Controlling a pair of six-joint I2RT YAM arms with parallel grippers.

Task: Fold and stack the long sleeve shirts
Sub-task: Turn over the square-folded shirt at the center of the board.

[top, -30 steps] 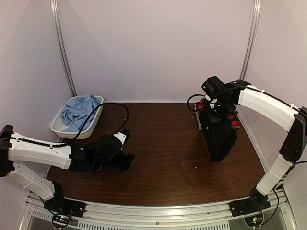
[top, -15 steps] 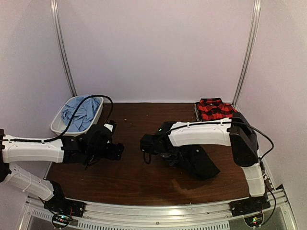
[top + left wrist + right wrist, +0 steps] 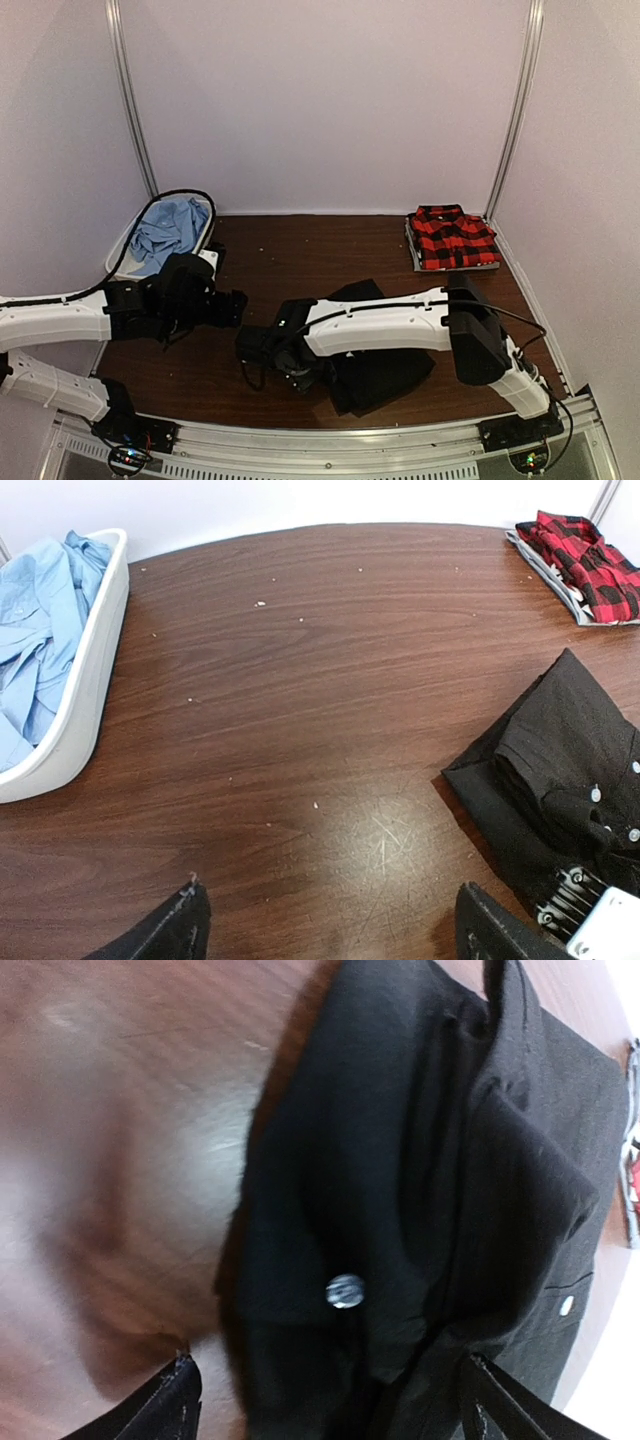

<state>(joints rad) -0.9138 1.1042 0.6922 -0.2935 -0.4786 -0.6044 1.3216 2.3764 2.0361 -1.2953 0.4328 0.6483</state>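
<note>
A black long sleeve shirt (image 3: 378, 365) lies loosely bundled on the table at front centre, also the black shirt (image 3: 570, 760) and black shirt (image 3: 430, 1150), with a white button (image 3: 345, 1290) showing. My right gripper (image 3: 290, 368) hangs low over its left edge, open, the fingertips (image 3: 180, 1400) wide apart with cloth between them. My left gripper (image 3: 232, 305) hovers left of it, open and empty (image 3: 335, 930) above bare wood. A folded red-and-black plaid shirt (image 3: 452, 238) rests at the back right. A crumpled light blue shirt (image 3: 165, 232) fills the bin.
The white bin (image 3: 118, 262) stands at the back left against the wall; its rim (image 3: 85, 700) runs along the left wrist view. The right arm's long white link (image 3: 390, 322) stretches across the table's front. Walls close in on three sides.
My right arm swung the black shirt from the back right down to the front centre, laid it on the table and opened. My left gripper drew back leftward and opened wider.
</note>
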